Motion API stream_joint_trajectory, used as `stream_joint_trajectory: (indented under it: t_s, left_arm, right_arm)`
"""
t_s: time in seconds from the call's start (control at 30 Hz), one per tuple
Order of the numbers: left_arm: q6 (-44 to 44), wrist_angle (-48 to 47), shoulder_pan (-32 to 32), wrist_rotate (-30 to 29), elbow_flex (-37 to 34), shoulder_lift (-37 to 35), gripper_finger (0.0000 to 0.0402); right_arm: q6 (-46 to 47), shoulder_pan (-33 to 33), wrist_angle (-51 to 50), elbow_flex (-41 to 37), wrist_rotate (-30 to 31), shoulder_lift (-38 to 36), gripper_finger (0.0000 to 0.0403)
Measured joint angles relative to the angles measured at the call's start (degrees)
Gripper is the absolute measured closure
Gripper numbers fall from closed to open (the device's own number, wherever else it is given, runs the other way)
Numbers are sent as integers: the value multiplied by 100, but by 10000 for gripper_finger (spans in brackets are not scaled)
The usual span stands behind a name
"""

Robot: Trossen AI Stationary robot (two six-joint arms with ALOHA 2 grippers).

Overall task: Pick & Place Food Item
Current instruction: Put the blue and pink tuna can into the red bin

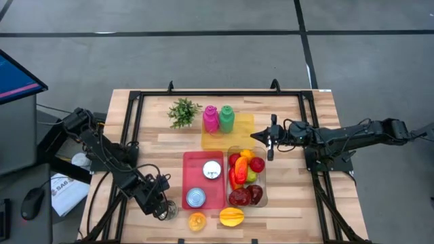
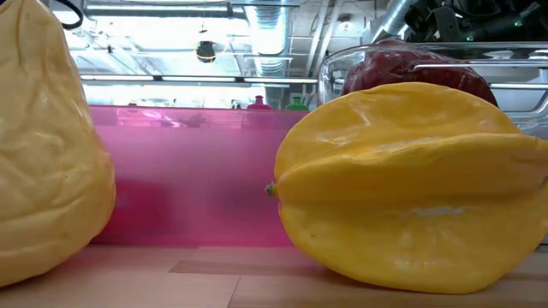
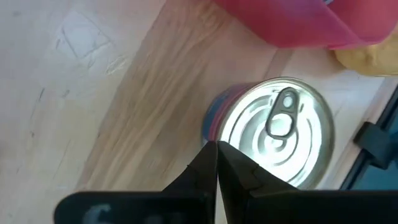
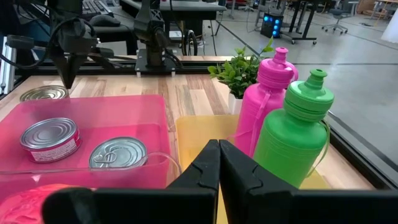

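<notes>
Looming nearest, we are seeing a waxy yellow starfruit [image 2: 411, 188] resting on the wooden table [image 1: 298, 203]. We are noting the left gripper [image 3: 216, 149] clenched empty above a tin can [image 3: 273, 134], the right gripper [image 4: 219, 146] clenched over a yellow tray [image 1: 237, 132]. Pink bin [image 1: 203, 179] is holding two cans; clear tub [image 1: 246, 177], fruit.

The tabletop [image 1: 319, 203] is pale wooden planking edged by a black metal frame [image 1: 217, 93], and it stands on a grey concrete floor [image 1: 169, 54] crossed by dark lines. At the floor's left edge sit a blue screen [image 1: 15, 76], a computer mouse [image 1: 31, 203] and a printed sheet of paper [image 1: 68, 192]. Overhead, silver ducts [image 2: 270, 26] and bright strip lights [image 2: 180, 79] run under the ceiling, and farther back stand desks [image 4: 186, 6] and wheeled chairs [image 4: 341, 15].
</notes>
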Motion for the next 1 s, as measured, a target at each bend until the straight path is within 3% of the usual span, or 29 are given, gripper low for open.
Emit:
stream_joint_trajectory:
  t_s: [1.0]
  left_arm:
    - [2,15,15,10,-2,69,401]
  right_arm:
    - [0,-26,-9,0,2,0,403]
